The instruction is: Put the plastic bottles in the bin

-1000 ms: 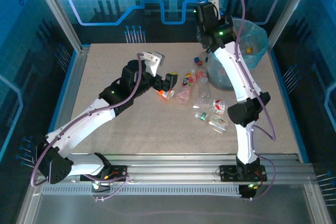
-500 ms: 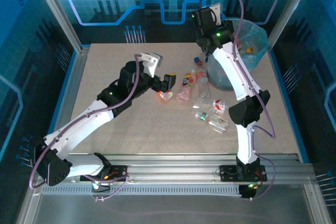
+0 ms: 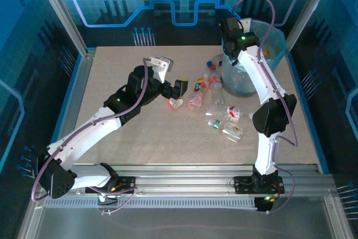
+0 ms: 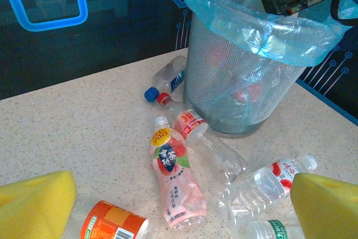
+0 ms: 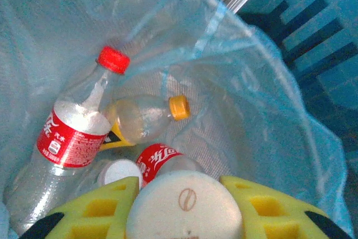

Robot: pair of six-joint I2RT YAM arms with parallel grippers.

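top view: left arm stretches high above the speckled worktop (image 3: 112, 71), left tool (image 3: 175, 94) released over an orange-labelled bottle (image 3: 175, 103); right arm rears over the bin (image 3: 274, 46), blue panels behind. left wrist: loose bottles (image 4: 176, 186) lie beside the bin. right wrist: right tool (image 5: 182, 197) grasping a white-based bottle (image 5: 187, 208) above binned bottles (image 5: 64, 138).

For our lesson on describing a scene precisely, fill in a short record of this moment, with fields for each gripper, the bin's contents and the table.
Left gripper: open, empty, pointed at the orange-label bottle and pink bottle
Right gripper: over the bin, shut; gripped bottle seen base-on
Bin contents: red-capped bottle, yellow-capped bottle, at least one more
Table: several bottles lying beside the bin
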